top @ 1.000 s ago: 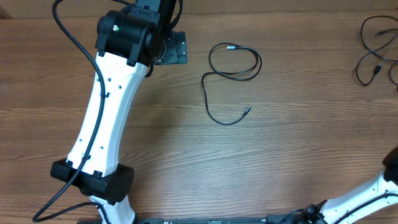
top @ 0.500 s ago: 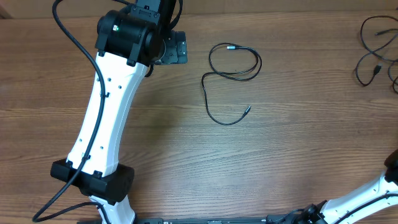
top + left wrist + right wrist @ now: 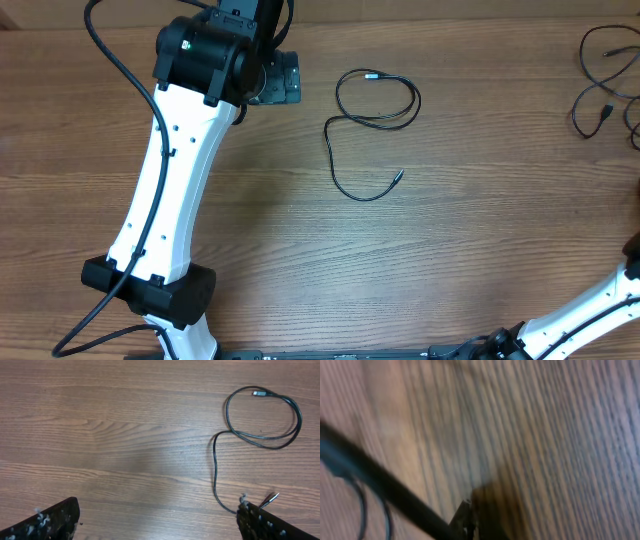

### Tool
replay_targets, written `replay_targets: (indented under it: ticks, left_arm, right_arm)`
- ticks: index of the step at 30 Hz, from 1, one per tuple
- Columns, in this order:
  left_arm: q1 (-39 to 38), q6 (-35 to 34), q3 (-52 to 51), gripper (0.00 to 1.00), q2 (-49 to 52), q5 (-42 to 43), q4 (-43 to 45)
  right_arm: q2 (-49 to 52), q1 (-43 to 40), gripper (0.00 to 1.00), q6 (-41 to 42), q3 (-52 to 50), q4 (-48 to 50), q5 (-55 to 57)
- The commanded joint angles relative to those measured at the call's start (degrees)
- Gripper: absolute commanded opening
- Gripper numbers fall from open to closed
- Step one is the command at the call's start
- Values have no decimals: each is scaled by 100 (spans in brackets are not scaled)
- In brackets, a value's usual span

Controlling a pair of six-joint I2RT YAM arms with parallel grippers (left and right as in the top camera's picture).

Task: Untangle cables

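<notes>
A single thin black cable [image 3: 375, 120] lies loose on the wooden table, one loop with a tail ending in a small plug. It also shows in the left wrist view, cable [image 3: 260, 415], up and to the right of the fingers. My left gripper [image 3: 280, 78] [image 3: 157, 512] hovers left of it, open wide with only bare wood between its fingers [image 3: 52, 520]. More black cables [image 3: 605, 75] lie tangled at the far right edge. In the blurred right wrist view my right gripper [image 3: 470, 515] is shut, tips together close over the wood; nothing shows between them.
The white left arm [image 3: 165, 190] stretches from the near left edge up to the back. A thick black wire [image 3: 385, 492] crosses the right wrist view diagonally. Part of the right arm [image 3: 590, 305] shows at the near right corner.
The part of the right arm at the right edge has shifted slightly. The left arm and the middle cable have not moved.
</notes>
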Motion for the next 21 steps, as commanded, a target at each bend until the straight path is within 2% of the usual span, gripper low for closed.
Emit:
replay_targets:
  ticks: [1,2,3,4,5,6,14,21]
  left_arm:
    - [-7,-125,9,100,35,46,0]
    - [-4,-125,9,100,35,46,0]
    - [-4,-125,9,100,35,46,0]
    - [-7,-127,9,100,35,48,0]
    - [-4,-125,9,100,35,59,0]
    - [-4,-127,9,100,35,59,0]
    - [-4,-125,9,100,35,59,2]
    - [-4,-127,9,100,35,59,48]
  right_arm:
    - [186,9,6,-20,-76,-39,144]
    - [186,9,10,-20,-76,-39,149]
    - [186,9,20,-22,-76,-39,157]
    - [184,9,36,-20,-76,-37,151]
    - [184,9,62,-20,-76,-28,144]
    - [184,9,100,-20,-70,-20,142]
    - [-363,20,100,-612,278,-20,-7]
    - [-1335,20,100,-625,516,15,-2]
